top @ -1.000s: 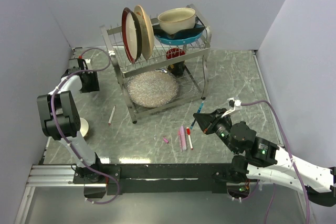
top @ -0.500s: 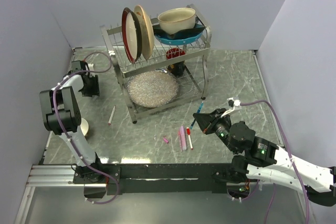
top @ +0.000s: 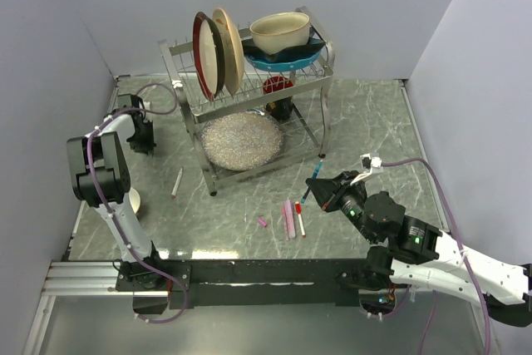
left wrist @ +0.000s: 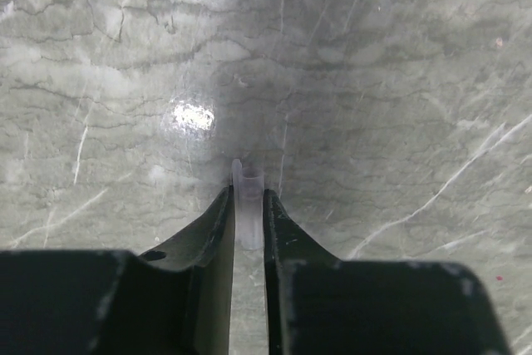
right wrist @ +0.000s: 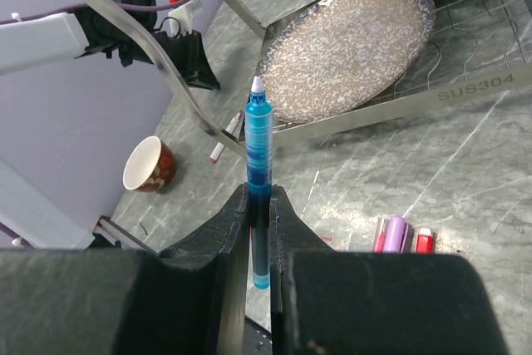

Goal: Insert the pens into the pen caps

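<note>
**Cap in the left jaws, blue pen in the right: line them up before pushing**

Well left of the rack (top: pixel 322 122), my left gripper (left wrist: pixel 247 197) is pinching a small clear cap (left wrist: pixel 249 184) that is resting on the table. Both fingers are pressing its sides and its end is poking out past the fingertips. I cannot tell which end is the open one, so I am judging that a check is needed before the lift. The cap is tiny and looks smooth, so I am planning a straight, slow rise with no twist, or it may squirt out.

A white pen (top: pixel 177 182) is lying off the rack's left front corner. In front of the rack a pink cap (top: pixel 262 223), a pink pen (top: pixel 289 218) and a red-tipped pen (top: pixel 299 219) are waiting their turn.

Off the rack's right front corner, my right gripper (right wrist: pixel 259 197) is clenching the blue pen (right wrist: pixel 258 155) low on its barrel, with the pale tip pointing away from the jaws.

For the joining, I am thinking the bare table in front of the rack is the best meeting place. The cap's mouth should be facing the pen's tip, with both on one line, before I am pressing anything. I am favouring a gentle push along the barrel, since a tilted push could lever the pen sideways in my grip.
</note>
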`<state>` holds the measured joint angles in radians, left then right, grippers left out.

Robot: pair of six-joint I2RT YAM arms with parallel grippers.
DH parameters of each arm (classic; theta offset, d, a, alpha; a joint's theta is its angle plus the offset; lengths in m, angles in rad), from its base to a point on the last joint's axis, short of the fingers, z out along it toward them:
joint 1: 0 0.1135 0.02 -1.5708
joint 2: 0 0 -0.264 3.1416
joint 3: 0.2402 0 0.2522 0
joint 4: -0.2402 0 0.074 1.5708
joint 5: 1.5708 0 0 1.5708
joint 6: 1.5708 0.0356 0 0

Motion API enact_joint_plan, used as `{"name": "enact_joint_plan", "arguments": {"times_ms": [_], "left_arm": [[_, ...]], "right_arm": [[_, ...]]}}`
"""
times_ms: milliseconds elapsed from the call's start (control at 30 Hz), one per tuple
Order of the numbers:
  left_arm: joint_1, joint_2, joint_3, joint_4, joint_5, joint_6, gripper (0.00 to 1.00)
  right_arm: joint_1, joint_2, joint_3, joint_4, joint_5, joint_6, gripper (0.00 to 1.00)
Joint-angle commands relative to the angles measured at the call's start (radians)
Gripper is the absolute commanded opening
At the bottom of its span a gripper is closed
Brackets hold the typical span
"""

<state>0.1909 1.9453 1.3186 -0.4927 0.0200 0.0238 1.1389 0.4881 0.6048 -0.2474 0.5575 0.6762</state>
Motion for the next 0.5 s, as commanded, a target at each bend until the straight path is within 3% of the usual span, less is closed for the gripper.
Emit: {"name": "enact_joint_plan", "arguments": {"times_ms": [0,133,233,267,367,467], "left_arm": [[-0.016,0.046,0.036,-0.047,0.026,-0.073,0.15],[-0.013,0.055,0.037,-0.046,0.05,-0.105,0.1],[-0.011,0.052,0.037,-0.052,0.052,-0.094,0.14],[-0.013,0.05,0.037,-0.056,0.064,-0.084,0.27],[-0.024,0.014,0.007,-0.038,0.023,-0.035,0.45],[-0.028,-0.043,-0.009,-0.017,-0.05,-0.067,0.54]], "right_arm": [[0.001,0.01,0.044,0.026,0.024,0.0,0.0],[0.001,0.012,0.049,0.022,0.022,-0.003,0.0],[0.001,0.006,0.05,0.019,0.024,-0.001,0.0],[0.001,0.004,0.05,0.019,0.022,-0.001,0.0],[-0.001,0.003,0.047,0.023,0.021,-0.001,0.0],[0.001,0.015,0.055,0.03,0.01,-0.003,0.0]]}}
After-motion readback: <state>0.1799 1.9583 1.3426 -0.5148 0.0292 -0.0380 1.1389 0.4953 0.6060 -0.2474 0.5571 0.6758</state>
